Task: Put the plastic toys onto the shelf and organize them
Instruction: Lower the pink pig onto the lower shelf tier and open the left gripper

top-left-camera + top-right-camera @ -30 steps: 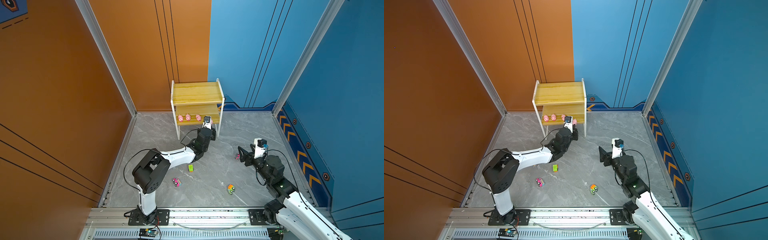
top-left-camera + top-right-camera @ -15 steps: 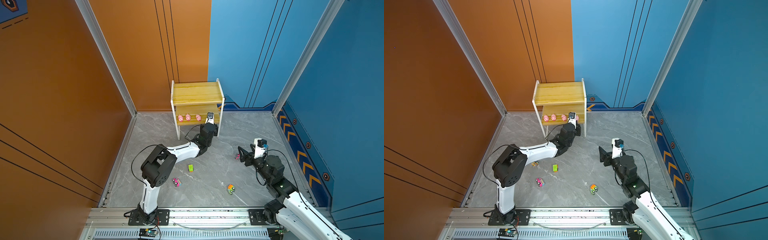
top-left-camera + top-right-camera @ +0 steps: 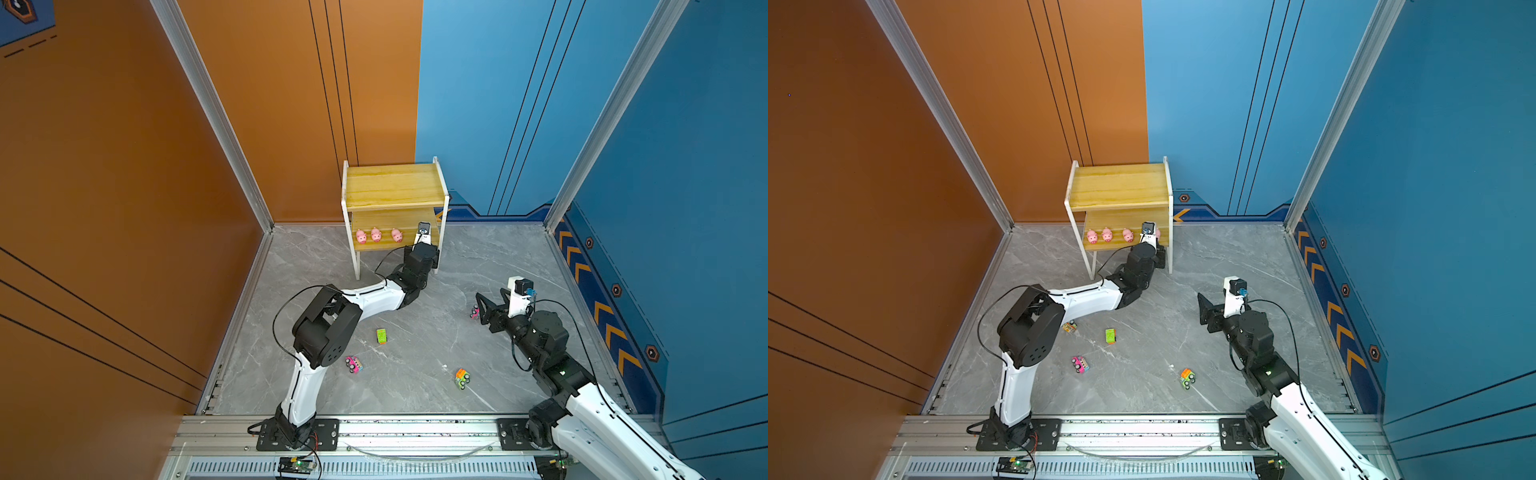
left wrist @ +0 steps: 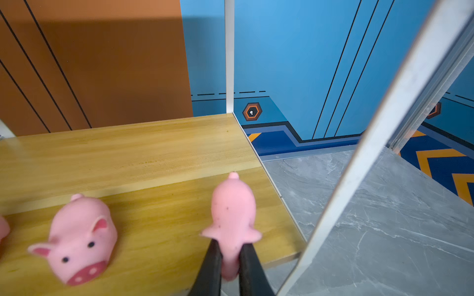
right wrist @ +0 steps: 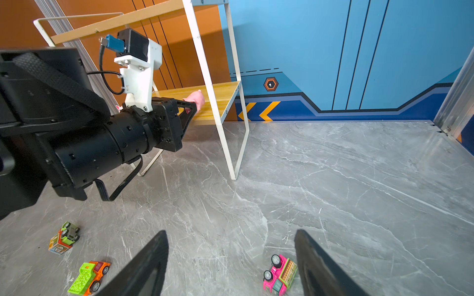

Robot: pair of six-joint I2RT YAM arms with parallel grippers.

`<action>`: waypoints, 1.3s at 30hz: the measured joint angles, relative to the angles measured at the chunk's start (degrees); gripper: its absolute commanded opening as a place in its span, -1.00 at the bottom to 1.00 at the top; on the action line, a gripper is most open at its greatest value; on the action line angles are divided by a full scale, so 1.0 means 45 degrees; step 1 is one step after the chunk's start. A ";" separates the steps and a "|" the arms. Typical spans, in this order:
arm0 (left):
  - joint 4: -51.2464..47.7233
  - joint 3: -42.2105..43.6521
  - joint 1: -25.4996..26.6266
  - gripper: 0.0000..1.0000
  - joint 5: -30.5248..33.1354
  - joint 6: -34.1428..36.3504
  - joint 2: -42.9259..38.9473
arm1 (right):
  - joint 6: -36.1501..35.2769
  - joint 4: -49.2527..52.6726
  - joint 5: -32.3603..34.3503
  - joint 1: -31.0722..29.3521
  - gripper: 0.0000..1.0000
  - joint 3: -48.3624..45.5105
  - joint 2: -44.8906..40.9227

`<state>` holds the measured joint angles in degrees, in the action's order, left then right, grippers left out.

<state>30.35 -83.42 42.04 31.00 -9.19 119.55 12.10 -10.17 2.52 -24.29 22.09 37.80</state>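
My left pincer (image 4: 230, 252) is squeezing a pink pig (image 4: 232, 210) just above the right end of the low board of the shelf (image 4: 123, 153), next to a second pig (image 4: 79, 238). I should lower it gently and only then let go, so it stands up. My right pincer (image 5: 230, 256) is wide apart near a pink car (image 5: 279, 275).

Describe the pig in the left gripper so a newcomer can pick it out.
Find the two-tier wooden shelf at the back wall; look at its lower board. Three pink pigs stand in a row there, snouts forward; the fourth pig is at the right end. Only it is pinched in the left gripper, tail toward the wall.
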 measured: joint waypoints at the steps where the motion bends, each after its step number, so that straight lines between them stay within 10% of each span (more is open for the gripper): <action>1: -0.0005 -0.0087 0.0000 -0.72 0.0029 0.0000 0.0083 | 0.0000 -0.0015 0.0000 0.0000 0.56 0.0000 0.0039; 20: -0.0296 -0.1345 -0.0034 -0.71 0.0602 0.0180 0.1005 | 0.0000 -0.0219 -0.0238 0.0000 0.56 -0.0019 0.0214; 39: -0.0525 -0.1117 0.0117 0.07 0.1214 0.0170 0.0860 | 0.0000 -0.0219 -0.0243 0.0000 0.56 -0.0024 0.0209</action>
<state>27.99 -88.44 42.57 36.47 -8.43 123.42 12.10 -11.16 1.43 -24.29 21.98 38.74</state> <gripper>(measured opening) 0.518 0.779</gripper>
